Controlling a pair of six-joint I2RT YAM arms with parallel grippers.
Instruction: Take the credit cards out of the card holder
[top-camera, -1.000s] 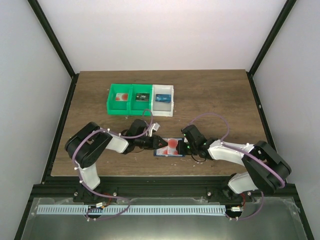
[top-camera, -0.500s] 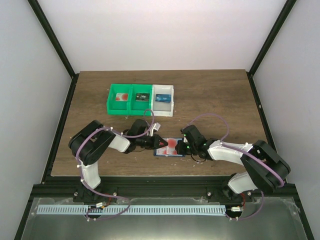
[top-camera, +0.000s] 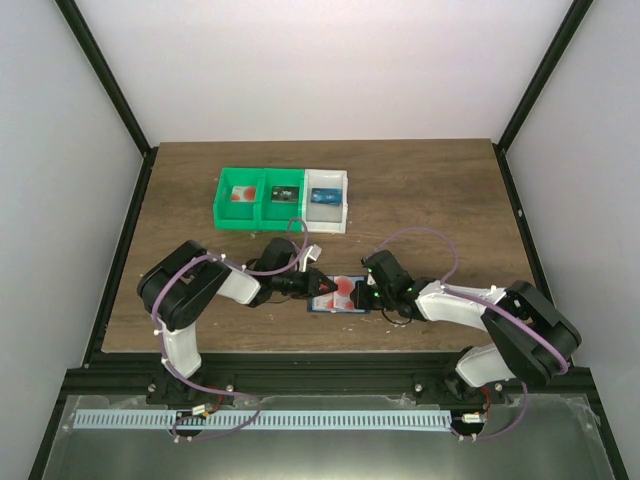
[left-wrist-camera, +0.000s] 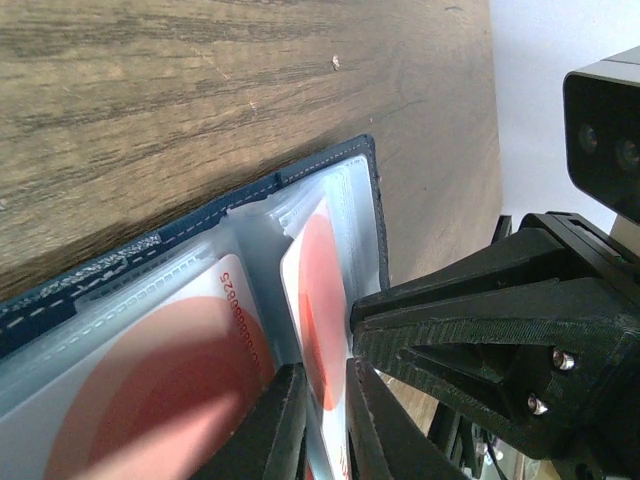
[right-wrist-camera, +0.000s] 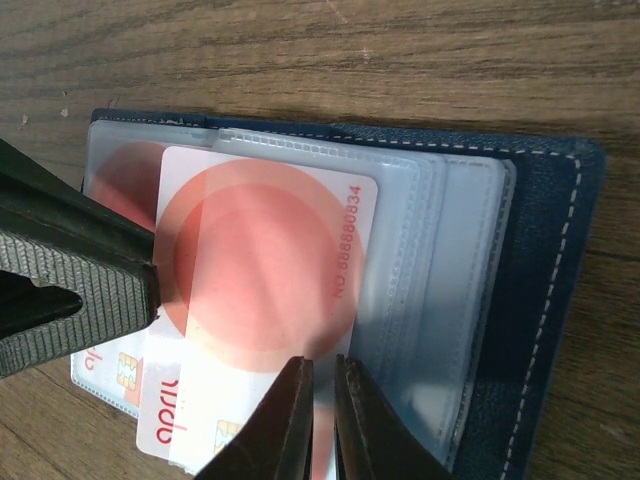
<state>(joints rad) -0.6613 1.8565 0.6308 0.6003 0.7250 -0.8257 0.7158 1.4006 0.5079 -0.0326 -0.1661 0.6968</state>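
The wooden table (top-camera: 420, 200) carries everything. 2 arms reach in from its near edge, the left arm (top-camera: 190, 290) and the right arm (top-camera: 500, 320), and their tips meet over the card holder (top-camera: 335, 310), which lies open and flat near the front middle.

At the back stand 2 bins side by side and touching. The green bin (top-camera: 260, 222) has 2 compartments and the white bin (top-camera: 325, 226) has 1. Each of the 3 compartments holds 1 small item, too small to name.

The card holder is navy with pale stitching, and clear pockets are stacked on its inner face. 2 credit cards (right-wrist-camera: 260, 270) show clearly in it, both whitish with a big red spot. 1 lies half out of its pocket on top. The other (right-wrist-camera: 105, 375) sits lower, beneath it.

The left gripper (left-wrist-camera: 322, 372) is closing on the edge of 1 credit card (left-wrist-camera: 315, 290), which stands up between its 2 fingers. The right gripper (right-wrist-camera: 320, 365) has its 2 fingers pinched almost together over a card's right edge, where card and clear pocket overlap. Which of those it grasps cannot be told. The 2 grippers sit close together, just apart, above the holder.
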